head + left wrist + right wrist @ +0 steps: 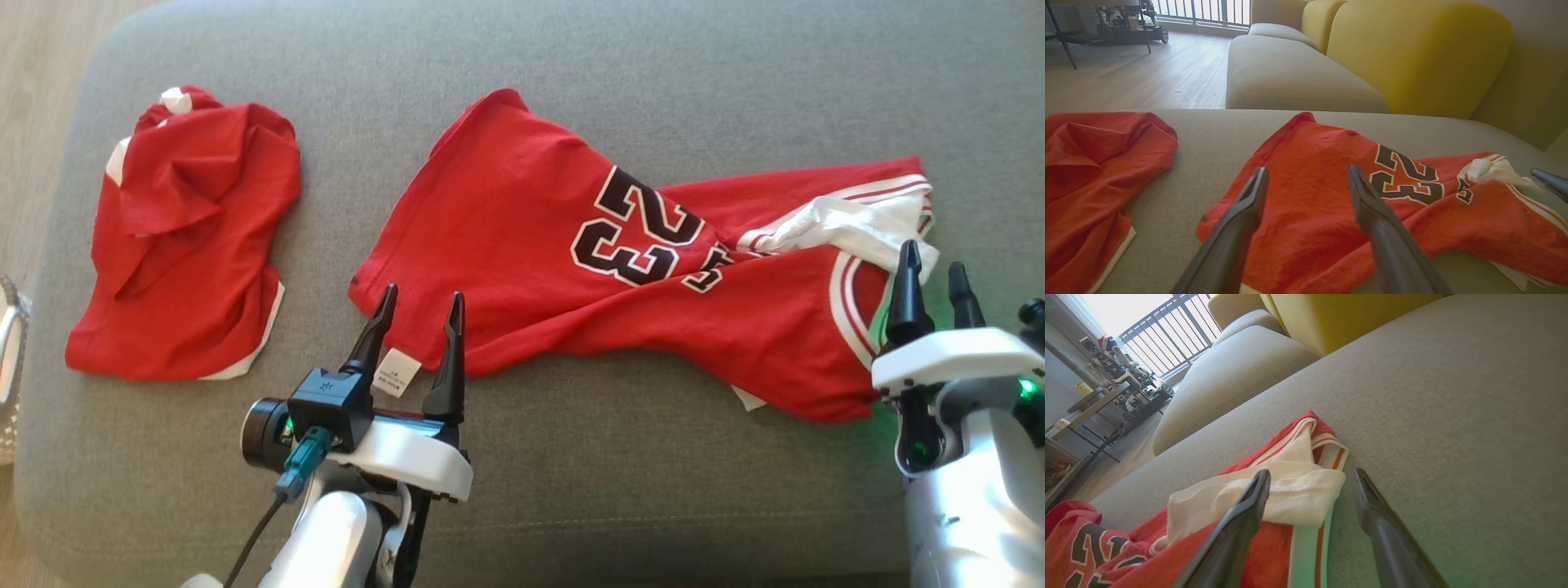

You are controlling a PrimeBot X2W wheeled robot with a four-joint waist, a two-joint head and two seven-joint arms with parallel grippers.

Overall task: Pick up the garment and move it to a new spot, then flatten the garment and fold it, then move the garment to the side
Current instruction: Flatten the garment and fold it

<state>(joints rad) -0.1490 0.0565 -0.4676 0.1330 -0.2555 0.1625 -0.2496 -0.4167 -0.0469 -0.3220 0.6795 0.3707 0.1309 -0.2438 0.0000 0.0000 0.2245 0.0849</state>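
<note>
Well off to the left of the left gripper [421, 296], on the grey cushion [571, 49]: a crumpled red garment [184, 245] with white trim, apart from everything else.

Left gripper spread wide, holding nothing, fingers aimed at the near hem of the red jersey [522, 245]. Between those fingers, from the head: a small white tag [397, 371] at the hem. Added by the left wrist view: both fingers [1241, 228] low over the red cloth [1306, 212], a beige sofa seat [1290, 77] and a yellow backrest [1412, 53] beyond, and one dark fingertip [1549, 181] from the other arm at the far right.

Between the two grippers: the jersey lying across the cushion, twisted at its middle, black "23" [645, 233] facing up.

Right gripper [931, 257] parted too, clasping nothing, at the jersey's right end. Added by the right wrist view [1310, 473]: left finger [1237, 526] over turned-out white lining [1290, 494] and striped trim, right finger over bare cushion just beside the cloth. Contact with the cloth: cannot tell.
</note>
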